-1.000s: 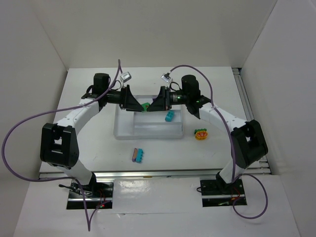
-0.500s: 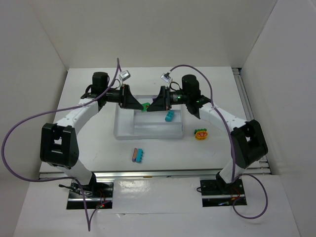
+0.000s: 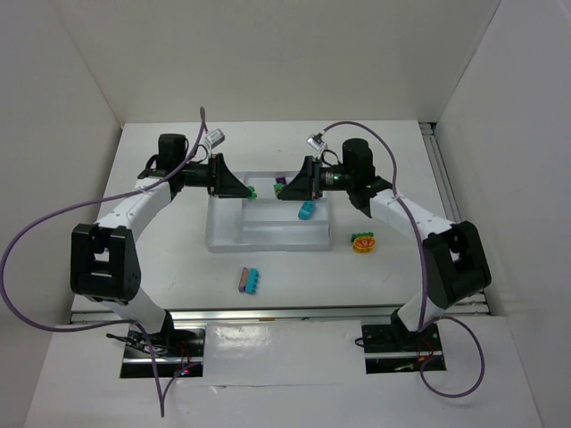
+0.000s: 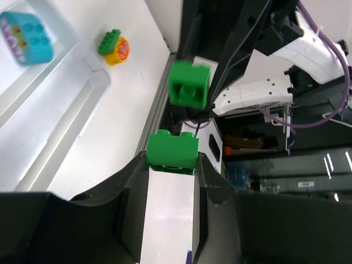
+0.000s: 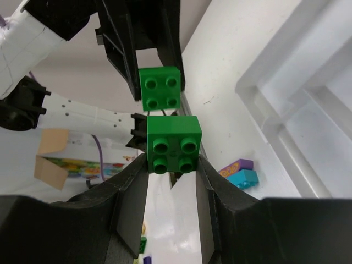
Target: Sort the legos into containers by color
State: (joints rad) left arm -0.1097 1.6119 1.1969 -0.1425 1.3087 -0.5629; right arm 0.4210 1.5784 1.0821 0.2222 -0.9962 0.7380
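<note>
left claw (image 4: 172, 160): clenched on green lego (image 4: 172, 151) | right claw (image 5: 173, 161): clenched on other green lego (image 5: 174, 144) | legos facing, just apart

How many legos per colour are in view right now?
green legos: 3 (left pincer, right pincer, one atop the orange)
cyan legos: 2 (one in the tray, one joined to a purple)
purple legos: 2
orange lego: 1
total: 8
Purple speck by the right pincer: a lego in the tray.

Bright, even light floods the table (image 3: 303, 276), shadows soft, cyan lego (image 4: 27, 37) blurred in the left wrist view's corner.
</note>
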